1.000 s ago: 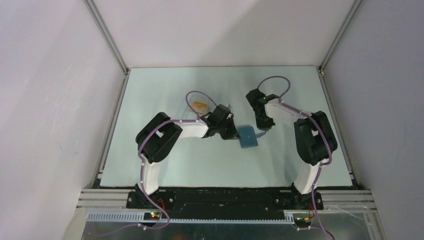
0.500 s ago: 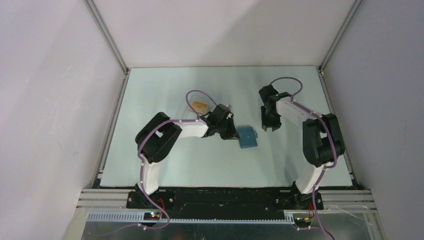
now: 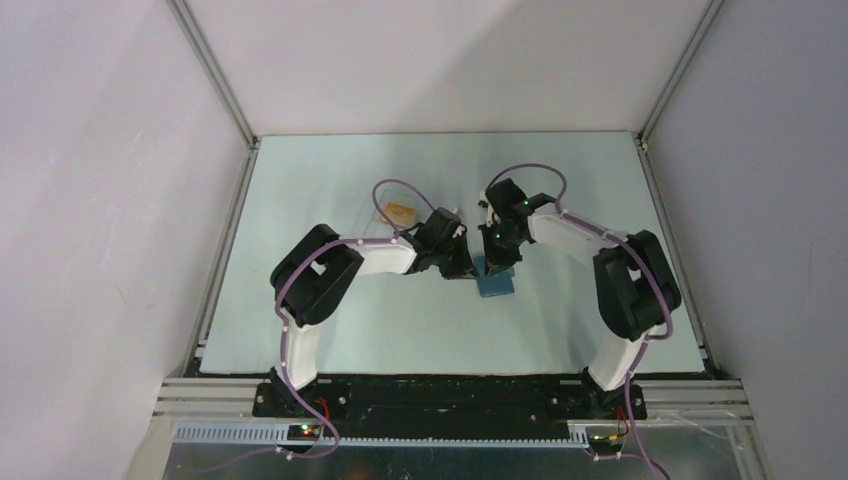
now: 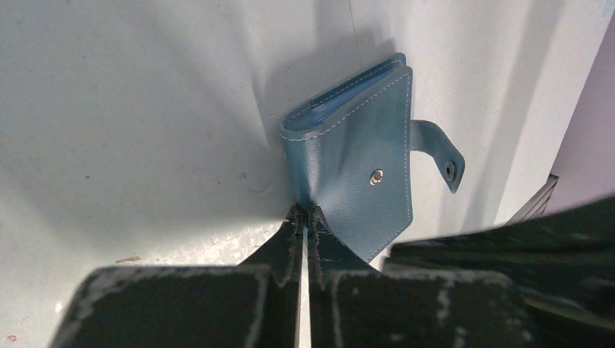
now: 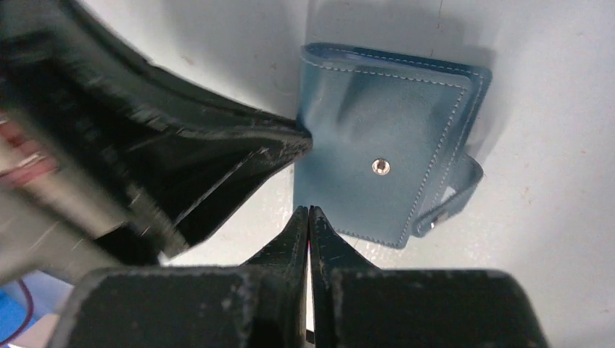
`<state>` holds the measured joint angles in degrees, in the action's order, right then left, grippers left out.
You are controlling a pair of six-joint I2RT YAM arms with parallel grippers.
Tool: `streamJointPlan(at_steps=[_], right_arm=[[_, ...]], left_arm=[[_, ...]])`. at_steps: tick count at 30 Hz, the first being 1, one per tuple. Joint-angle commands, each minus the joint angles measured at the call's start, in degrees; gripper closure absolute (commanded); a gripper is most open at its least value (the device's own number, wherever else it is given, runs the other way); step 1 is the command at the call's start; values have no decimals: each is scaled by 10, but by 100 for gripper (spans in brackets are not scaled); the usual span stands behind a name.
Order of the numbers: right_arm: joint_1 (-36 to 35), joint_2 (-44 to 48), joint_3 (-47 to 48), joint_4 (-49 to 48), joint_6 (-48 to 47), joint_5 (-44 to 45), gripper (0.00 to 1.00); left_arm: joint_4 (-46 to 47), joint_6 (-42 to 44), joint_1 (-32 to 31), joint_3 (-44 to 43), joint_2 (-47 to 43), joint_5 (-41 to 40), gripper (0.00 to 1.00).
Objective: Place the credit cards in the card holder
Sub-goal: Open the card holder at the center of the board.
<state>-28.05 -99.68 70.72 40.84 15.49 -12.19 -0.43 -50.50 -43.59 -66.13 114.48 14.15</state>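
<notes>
The blue card holder [image 3: 496, 281] was seen lying folded near the middle of the surface [image 3: 400, 330], its strap [image 4: 438, 155] unfastened and the snap stud [image 4: 376, 176] exposed. The left pincer [image 4: 304, 217] was closed, its tips pressed against the holder's near edge; whether any leather was pinched could not be told. The right pincer [image 5: 309, 216] was likewise closed, with nothing held, its tips set just beside a corner of the holder. One orange credit card [image 3: 400, 211] was seen lying beyond the left arm, apart from the holder.
</notes>
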Motion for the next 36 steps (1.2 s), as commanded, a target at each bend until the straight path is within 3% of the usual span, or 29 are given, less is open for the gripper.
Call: streamJointPlan(at_steps=[1,6,17,23,24,29,33,36], right_arm=[[-9,-45,19,10,21,53,98],[2,-65,36,45,41,181,100],[78,-72,13,24,35,145,100],[104,-88,-8,-4,27,84,100],[107,-91,-11,-7,25,77,100],[114,-90,-22,-8,26,39,100],[117,-86,-26,0,22,11,100],[116,-79,-29,4,18,-27,100]], left_arm=[[-107,43,4,17,31,-37,100],[-107,44,4,16,33,-35,100],[-106,52,3,14,32,-31,100],[-107,62,2,12,22,-30,99],[-107,64,3,12,17,-29,96],[-107,83,0,7,-26,-26,60],[-107,105,-9,-8,-64,-17,48],[-107,109,-15,-8,-88,-18,46]])
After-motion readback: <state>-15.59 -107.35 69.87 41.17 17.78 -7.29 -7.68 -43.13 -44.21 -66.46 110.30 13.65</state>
